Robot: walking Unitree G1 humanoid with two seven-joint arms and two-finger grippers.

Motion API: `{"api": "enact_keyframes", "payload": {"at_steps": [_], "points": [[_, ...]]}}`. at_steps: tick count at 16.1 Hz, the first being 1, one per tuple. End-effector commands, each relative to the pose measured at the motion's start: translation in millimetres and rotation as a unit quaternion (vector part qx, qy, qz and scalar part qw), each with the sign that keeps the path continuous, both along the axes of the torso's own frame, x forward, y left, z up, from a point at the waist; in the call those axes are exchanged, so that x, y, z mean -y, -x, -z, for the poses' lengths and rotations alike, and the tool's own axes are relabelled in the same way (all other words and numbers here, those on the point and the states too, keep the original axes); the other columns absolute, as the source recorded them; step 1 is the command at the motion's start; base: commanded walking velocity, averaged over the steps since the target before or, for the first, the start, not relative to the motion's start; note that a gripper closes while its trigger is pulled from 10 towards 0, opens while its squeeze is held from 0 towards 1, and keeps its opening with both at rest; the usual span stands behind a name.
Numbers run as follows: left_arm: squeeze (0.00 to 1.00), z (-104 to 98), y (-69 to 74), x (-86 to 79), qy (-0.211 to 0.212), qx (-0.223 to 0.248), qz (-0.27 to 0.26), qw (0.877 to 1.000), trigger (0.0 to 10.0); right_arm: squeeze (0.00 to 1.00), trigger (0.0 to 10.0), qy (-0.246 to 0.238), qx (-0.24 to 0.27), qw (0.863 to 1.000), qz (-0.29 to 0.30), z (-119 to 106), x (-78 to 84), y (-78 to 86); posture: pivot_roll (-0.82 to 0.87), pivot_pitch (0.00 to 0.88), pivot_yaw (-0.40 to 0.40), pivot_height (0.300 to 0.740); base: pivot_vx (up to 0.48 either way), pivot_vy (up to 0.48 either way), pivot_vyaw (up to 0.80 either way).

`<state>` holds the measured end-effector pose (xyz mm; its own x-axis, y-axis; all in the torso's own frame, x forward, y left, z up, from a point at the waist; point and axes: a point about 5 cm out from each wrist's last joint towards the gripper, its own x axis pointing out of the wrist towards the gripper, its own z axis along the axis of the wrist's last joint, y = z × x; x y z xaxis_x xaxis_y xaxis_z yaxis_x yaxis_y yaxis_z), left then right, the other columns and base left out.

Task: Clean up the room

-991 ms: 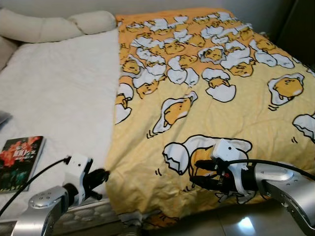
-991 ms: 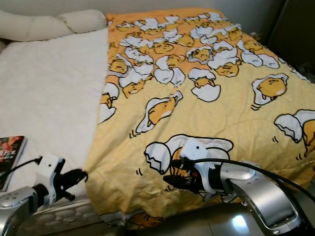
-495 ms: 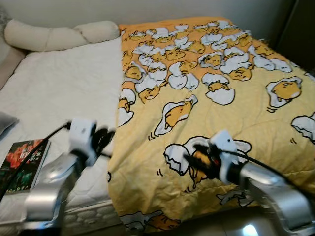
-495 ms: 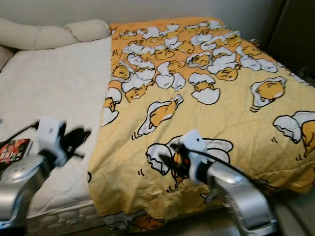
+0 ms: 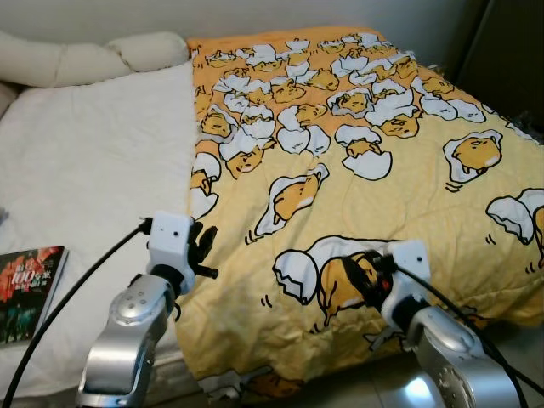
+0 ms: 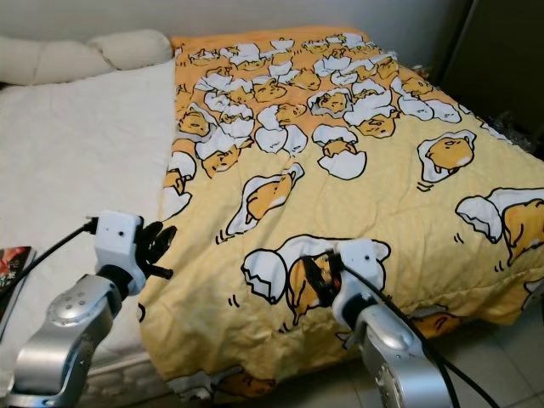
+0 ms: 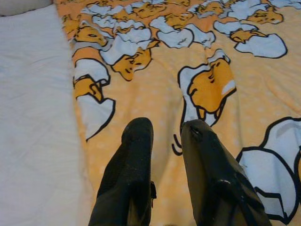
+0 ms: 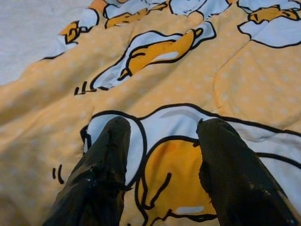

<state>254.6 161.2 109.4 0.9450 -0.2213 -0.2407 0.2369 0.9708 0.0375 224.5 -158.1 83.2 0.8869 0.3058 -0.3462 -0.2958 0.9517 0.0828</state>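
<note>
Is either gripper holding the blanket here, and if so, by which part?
Nothing is held. The left gripper and right gripper both hover over the yellow blanket with fingers apart and nothing pinched between them.

Blanket (image 5: 399,161): yellow-orange, printed with white eggshells and yellow cartoon yolk figures outlined in black. Mattress cover (image 5: 93,161): plain white; pillow (image 5: 85,55): cream. Book (image 5: 25,285): dark cover with red patches.

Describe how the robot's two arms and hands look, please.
Both arms are shiny silver metal, each ending in a white block at the wrist. A thin black cable runs along each arm. The left hand and right hand each have two long black fingers.
</note>
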Motion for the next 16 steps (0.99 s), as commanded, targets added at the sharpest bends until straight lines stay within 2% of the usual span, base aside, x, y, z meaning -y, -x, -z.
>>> {"api": "enact_keyframes", "payload": {"at_steps": [1, 3, 4, 5, 7, 9, 12, 15, 16], "points": [[0.0, -6, 0.1, -2.1, -0.01, 0.019, -0.015, 1.0, 10.0, 0.0, 10.0, 0.005, 0.012, 1.0, -0.006, -3, -2.0, -1.8, -0.03, 0.0, 0.068, 0.74, 0.0, -0.48, 0.8], [0.0, -8, 1.3, -5.0, -0.004, 0.026, -0.038, 0.999, 10.0, 0.0, 10.0, 0.004, 0.021, 1.0, -0.01, -4, -0.1, -2.9, -0.02, 0.0, 0.055, 0.74, 0.0, -0.48, 0.8], [0.0, -6, 2.5, -4.4, 0.018, 0.013, -0.043, 0.999, 10.0, 0.0, 10.0, 0.003, 0.021, 1.0, -0.009, -4, 2.0, -2.2, -0.01, 0.0, 0.049, 0.74, 0.0, 0.409, 0.8], [0.0, -6, 3.0, -4.0, 0.023, 0.007, -0.043, 0.999, 10.0, 0.0, 10.0, -0.007, 0.02, 1.0, -0.001, -3, 3.9, -1.6, -0.01, 0.0, 0.045, 0.74, 0.0, 0.48, 0.63], [0.0, -4, 3.9, -3.0, 0.012, 0.002, -0.033, 0.999, 10.0, 0.0, 10.0, -0.009, 0.007, 1.0, 0.027, 1, 10.7, 0.5, -0.01, 0.0, 0.041, 0.74, 0.0, 0.48, 0.0], [0.0, -5, 4.5, -4.8, 0.016, 0.007, -0.031, 0.999, 10.0, 0.0, 10.0, -0.002, 0.009, 0.999, 0.037, 3, 12.3, 4.7, 0.0, 0.0, 0.04, 0.74, 0.0, 0.0, 0.0], [0.0, -1, 4.4, -3.7, 0.014, -0.011, -0.007, 1.0, 10.0, 0.0, 10.0, 0.0, 0.017, 0.997, 0.07, 4, 14.5, 5.8, -0.01, 0.0, 0.04, 0.74, 0.0, 0.0, 0.0], [0.0, 1, 1.3, -2.8, -0.012, -0.001, -0.002, 1.0, 10.0, 0.0, 10.0, -0.003, 0.028, 0.996, 0.088, 2, 14.4, 2.1, -0.02, 0.0, 0.043, 0.74, 0.0, 0.0, 0.0], [0.0, 2, 1.7, -1.6, 0.006, -0.007, 0.0, 1.0, 10.0, 0.0, 10.0, -0.004, 0.028, 0.995, 0.094, 1, 14.2, 1.0, -0.02, 0.0, 0.04, 0.74, 0.0, 0.0, 0.0]]}}
